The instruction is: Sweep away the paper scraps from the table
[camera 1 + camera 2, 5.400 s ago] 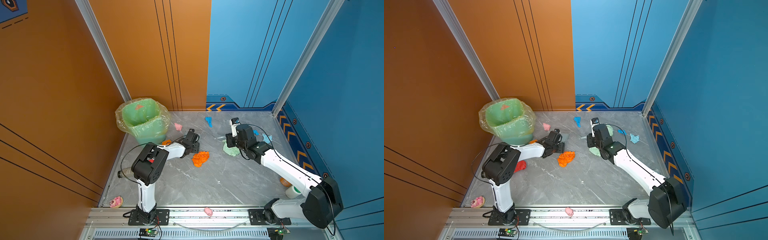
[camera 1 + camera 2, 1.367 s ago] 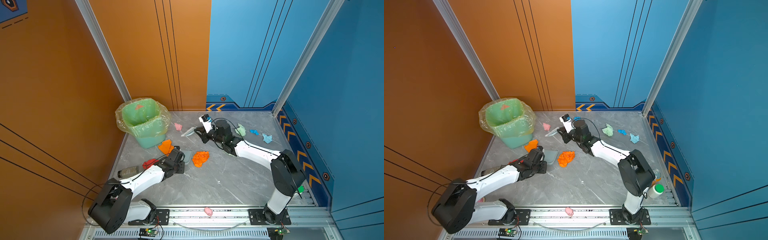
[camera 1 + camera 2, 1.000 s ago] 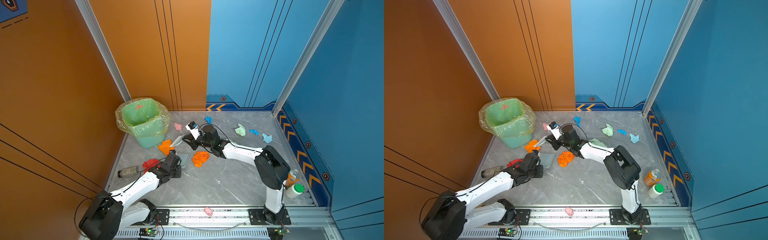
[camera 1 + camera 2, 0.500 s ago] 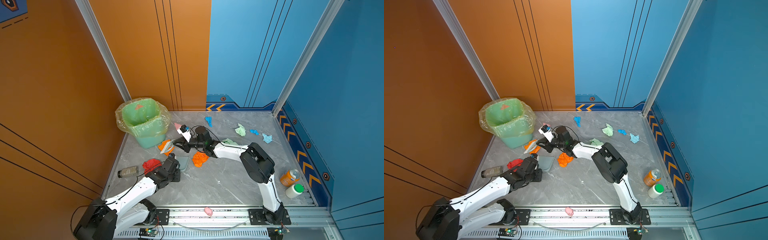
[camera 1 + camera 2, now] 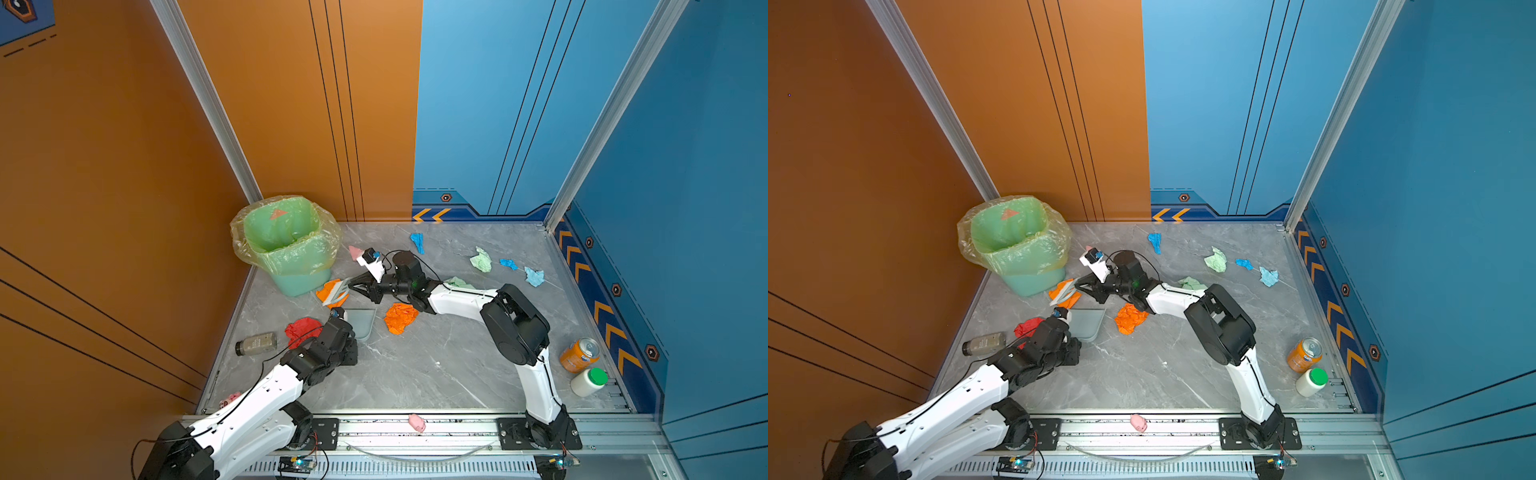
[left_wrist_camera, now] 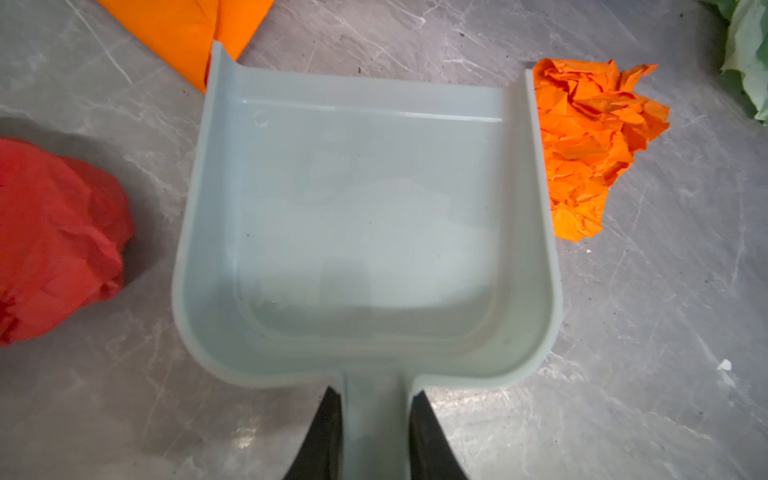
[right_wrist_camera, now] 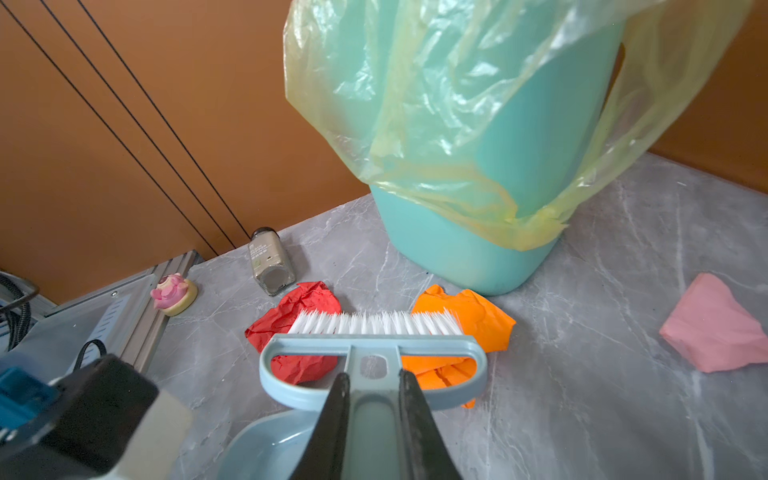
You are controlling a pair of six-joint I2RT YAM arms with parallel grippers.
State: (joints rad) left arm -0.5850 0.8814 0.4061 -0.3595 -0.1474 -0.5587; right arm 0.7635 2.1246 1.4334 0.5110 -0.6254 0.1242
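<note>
Grey-blue dustpan (image 5: 361, 323) between red scrap (image 5: 302, 329) and crumpled orange scrap (image 5: 400, 318)

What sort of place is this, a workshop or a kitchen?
Probably a staged robot test booth: two white-and-black robot arms bolted to a slotted aluminium rail, a grey marble-patterned table boxed in by orange and blue wall panels, and crumpled coloured paper scraps strewn near a bag-lined green bin.

Bag-lined green bin (image 5: 300, 281) standing in the far left corner, brown jar (image 5: 256, 343) lying on its side near it, orange can (image 5: 579, 354) standing beside a green-capped white bottle (image 5: 588, 382) at right, pink pig toy (image 5: 417, 422) sitting on the front rail (image 5: 457, 429), grey-blue dustpan (image 5: 360, 322) lying flat near a white-bristled brush (image 5: 337, 292).
</note>
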